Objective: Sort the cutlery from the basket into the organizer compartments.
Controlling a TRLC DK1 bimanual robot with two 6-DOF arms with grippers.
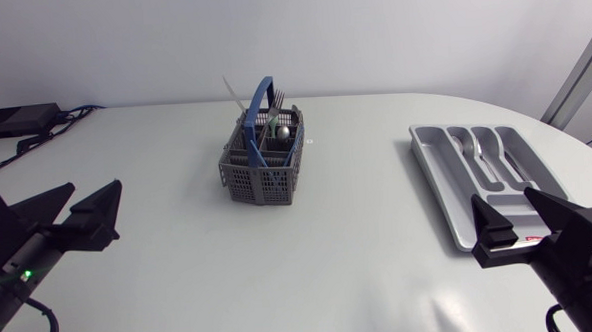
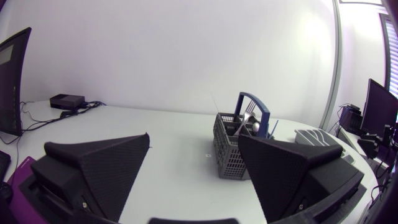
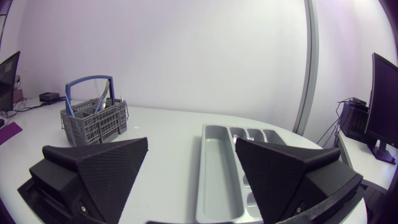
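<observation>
Item: grey basket [image 1: 263, 165] with blue handle, placed at the middle of the table [image 1: 180, 271], long axis running near to far. Cutlery [image 1: 279, 112] is stood upright in it, heads up. Organizer [image 1: 439, 180] is laid at the right, long axis near to far, with a few pieces [image 1: 470, 148] lying lengthwise in its far compartments. Left gripper [image 1: 95, 185] and right gripper [image 1: 501, 197] are held spread wide, at the near left and near right.

White table [image 1: 358, 213], glossy top, edge curving round at far right. Grey cutlery basket [image 1: 262, 182] with blue handle stands upright near middle, toward far side. Grey organizer [image 1: 439, 175] lies flat on right part, well apart from basket, long side running toward near edge. Small black box [image 1: 19, 120] at far left corner, cables [image 1: 69, 115] trailing beside it.
</observation>
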